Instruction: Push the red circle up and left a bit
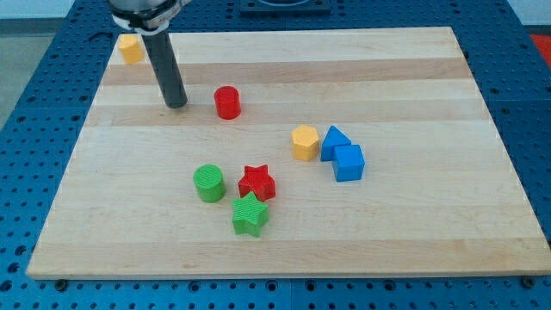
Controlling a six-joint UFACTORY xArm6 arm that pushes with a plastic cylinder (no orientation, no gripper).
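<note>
The red circle (227,102) is a short red cylinder on the wooden board (413,215), left of centre in the upper half. My tip (176,104) rests on the board to the view's left of the red circle, with a clear gap between them. The dark rod rises from the tip toward the view's top left.
A yellow block (130,47) sits at the board's top-left corner. A yellow hexagon (304,142), a blue triangle (334,140) and a blue cube (349,162) cluster right of centre. A green circle (208,183), a red star (256,182) and a green star (250,214) sit lower middle.
</note>
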